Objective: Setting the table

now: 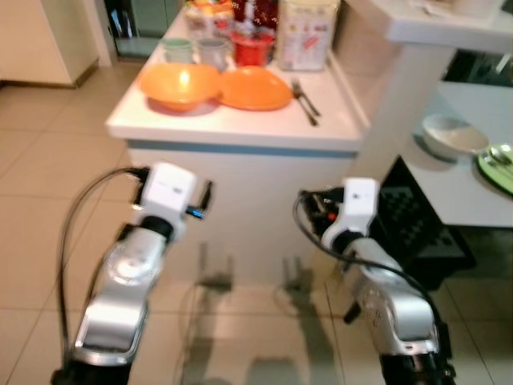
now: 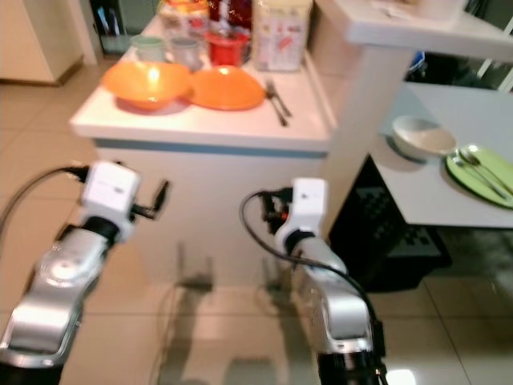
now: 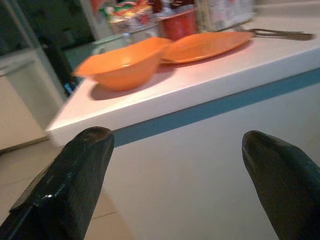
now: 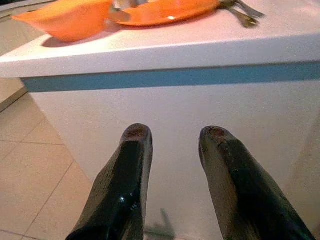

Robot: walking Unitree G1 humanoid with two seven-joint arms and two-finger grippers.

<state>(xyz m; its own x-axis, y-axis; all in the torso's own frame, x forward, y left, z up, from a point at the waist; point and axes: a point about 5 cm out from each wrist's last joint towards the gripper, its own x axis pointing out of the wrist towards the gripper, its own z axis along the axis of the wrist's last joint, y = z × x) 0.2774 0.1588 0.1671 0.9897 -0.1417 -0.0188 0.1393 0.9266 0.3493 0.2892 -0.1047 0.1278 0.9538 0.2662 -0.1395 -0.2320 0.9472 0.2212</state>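
An orange bowl (image 1: 180, 84) and an orange plate (image 1: 255, 88) sit side by side on a white counter (image 1: 240, 130), with a fork and knife (image 1: 305, 101) just right of the plate. Both arms reach forward below the counter's edge, facing its white front panel. In the left wrist view my left gripper (image 3: 180, 165) is open wide with nothing between its fingers (image 3: 75, 180). My right gripper (image 4: 175, 145) holds its fingers (image 4: 131, 170) a narrow gap apart, holding nothing.
Cups, a red container (image 1: 252, 46) and a carton (image 1: 304, 36) crowd the counter's back. At right, a lower table (image 1: 457, 192) carries a white bowl (image 1: 453, 135) and a green plate (image 1: 498, 168) with cutlery. A black crate (image 1: 417, 228) stands beneath it. Tiled floor lies to the left.
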